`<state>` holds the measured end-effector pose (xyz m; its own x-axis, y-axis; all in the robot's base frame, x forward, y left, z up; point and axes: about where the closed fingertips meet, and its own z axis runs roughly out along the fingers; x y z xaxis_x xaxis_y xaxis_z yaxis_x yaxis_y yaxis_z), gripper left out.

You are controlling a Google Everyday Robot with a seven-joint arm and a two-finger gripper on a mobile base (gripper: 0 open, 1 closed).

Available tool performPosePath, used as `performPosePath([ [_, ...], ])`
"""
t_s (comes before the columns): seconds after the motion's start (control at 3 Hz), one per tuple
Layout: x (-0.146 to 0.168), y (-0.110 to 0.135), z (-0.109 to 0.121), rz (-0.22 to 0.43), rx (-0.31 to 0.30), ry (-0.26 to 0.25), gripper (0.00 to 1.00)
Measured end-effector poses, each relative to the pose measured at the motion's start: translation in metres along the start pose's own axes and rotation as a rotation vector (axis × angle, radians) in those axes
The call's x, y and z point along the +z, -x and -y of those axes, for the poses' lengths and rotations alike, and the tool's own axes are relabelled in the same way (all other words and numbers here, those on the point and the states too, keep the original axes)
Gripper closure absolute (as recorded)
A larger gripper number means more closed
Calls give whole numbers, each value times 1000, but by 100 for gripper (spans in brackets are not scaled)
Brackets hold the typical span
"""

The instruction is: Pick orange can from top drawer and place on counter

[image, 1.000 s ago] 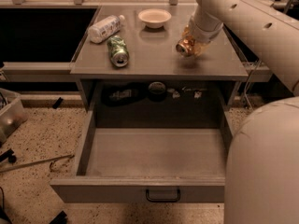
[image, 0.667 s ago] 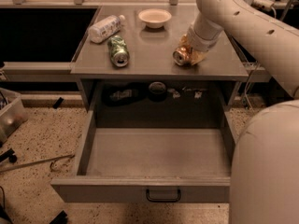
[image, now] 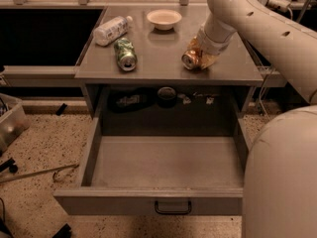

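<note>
**A:** Where is the small orange-brown patterned drink can with silver ends to be found?

**B:** It is seen lying on its side on the flat grey metal table, toward the front right, with one silver end turned to the camera. The wide grey metal drawer stands pulled out below, well apart from it.

**A:** And the tool?

**B:** It is set close over the can, at the end of the cream arm. Whether it is clamped on the can or loosened cannot be told.

**A:** How is the can expected to handle?

**B:** It is judged light, thin-walled, smooth and easily dented, and likely to roll when laid flat. It is best taken across the middle of its round wall.

**A:** What is changed from a second ago?

**B:** The can was then held higher and further right. It has been brought down and leftward. The dented green can and the white plastic bottle are unmoved.
</note>
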<state>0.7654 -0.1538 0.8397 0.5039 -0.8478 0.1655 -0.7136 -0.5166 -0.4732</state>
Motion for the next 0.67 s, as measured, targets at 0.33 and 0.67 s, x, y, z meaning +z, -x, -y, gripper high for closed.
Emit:
performPosePath([
  [0.33, 0, 0, 0, 0, 0, 0, 35],
  [0.67, 0, 0, 0, 0, 0, 0, 11],
])
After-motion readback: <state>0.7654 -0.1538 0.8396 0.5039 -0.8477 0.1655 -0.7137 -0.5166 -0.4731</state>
